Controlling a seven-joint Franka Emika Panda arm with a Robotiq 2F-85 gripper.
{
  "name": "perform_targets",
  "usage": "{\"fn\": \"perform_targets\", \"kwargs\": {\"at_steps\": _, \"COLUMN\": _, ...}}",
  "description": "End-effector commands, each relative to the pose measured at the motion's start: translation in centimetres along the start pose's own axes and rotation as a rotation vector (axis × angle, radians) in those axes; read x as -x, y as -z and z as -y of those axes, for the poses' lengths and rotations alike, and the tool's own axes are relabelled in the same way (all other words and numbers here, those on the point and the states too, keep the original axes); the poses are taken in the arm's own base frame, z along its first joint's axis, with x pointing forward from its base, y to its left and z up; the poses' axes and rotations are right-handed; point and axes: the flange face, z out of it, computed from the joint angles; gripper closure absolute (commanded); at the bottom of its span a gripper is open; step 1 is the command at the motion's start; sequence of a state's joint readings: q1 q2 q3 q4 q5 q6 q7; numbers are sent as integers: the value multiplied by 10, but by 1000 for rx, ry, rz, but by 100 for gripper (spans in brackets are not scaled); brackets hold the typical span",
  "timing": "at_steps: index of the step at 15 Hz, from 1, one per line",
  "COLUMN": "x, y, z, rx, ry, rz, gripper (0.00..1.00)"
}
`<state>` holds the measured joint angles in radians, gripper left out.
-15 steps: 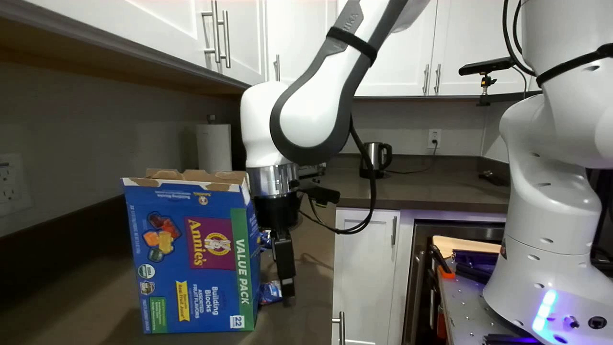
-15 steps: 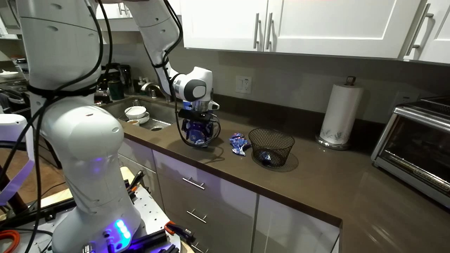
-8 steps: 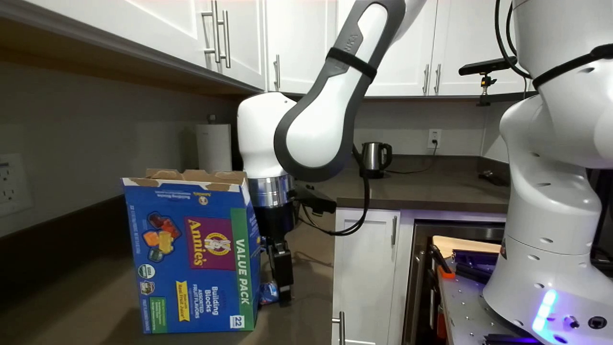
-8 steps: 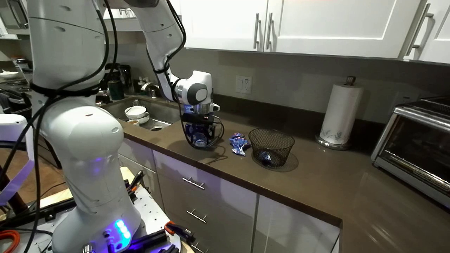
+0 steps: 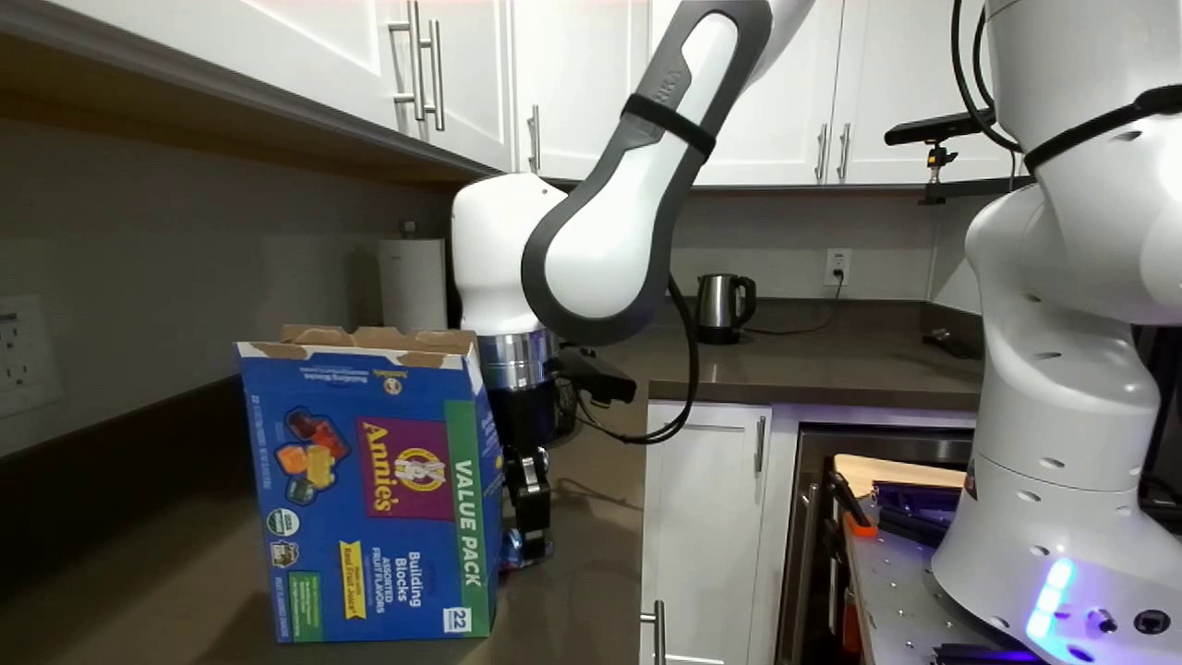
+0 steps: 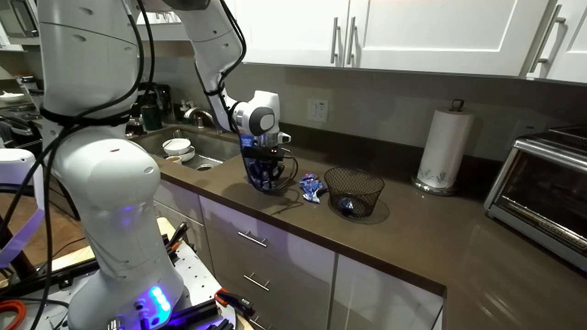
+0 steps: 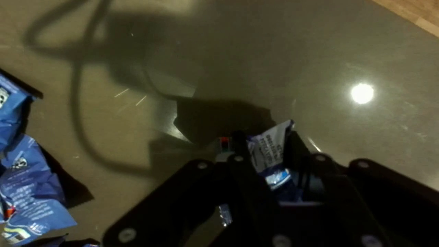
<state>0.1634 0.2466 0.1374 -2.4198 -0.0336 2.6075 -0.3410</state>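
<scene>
Evidently the grasp is the step in hand: the claw [image 7: 267,140] is clamped on a blue snack pouch [image 7: 269,154], snug between both jaws, low at the counter [image 7: 325,51] and near the large blue box [image 5: 369,494]. Whether the pouch touches the counter, I cannot tell. As I judge it, the next move calls for a firm pinch and a straight lift, kept clear of the box and the loose pouches [image 7: 31,192] lying nearby.
</scene>
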Motion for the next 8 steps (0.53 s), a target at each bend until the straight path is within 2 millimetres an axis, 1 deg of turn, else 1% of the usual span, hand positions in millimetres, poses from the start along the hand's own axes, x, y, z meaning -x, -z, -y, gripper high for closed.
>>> {"fn": "perform_targets", "kwargs": {"at_steps": 1, "x": 3, "y": 6, "z": -12, "rx": 14, "ry": -17, "rz": -7, "gripper": 95}}
{"fn": "perform_targets", "kwargs": {"at_steps": 3, "x": 6, "y": 13, "z": -19, "rx": 19, "ry": -32, "rz": -1, "gripper": 100}}
{"fn": "perform_targets", "kwargs": {"at_steps": 5, "x": 11, "y": 17, "z": -15, "rx": 22, "ry": -44, "rz": 10, "gripper": 100}}
{"fn": "perform_targets", "kwargs": {"at_steps": 7, "x": 14, "y": 26, "z": -14, "rx": 29, "ry": -49, "rz": 12, "gripper": 96}}
{"fn": "perform_targets", "kwargs": {"at_steps": 8, "x": 14, "y": 34, "z": -12, "rx": 33, "ry": -47, "rz": 12, "gripper": 97}}
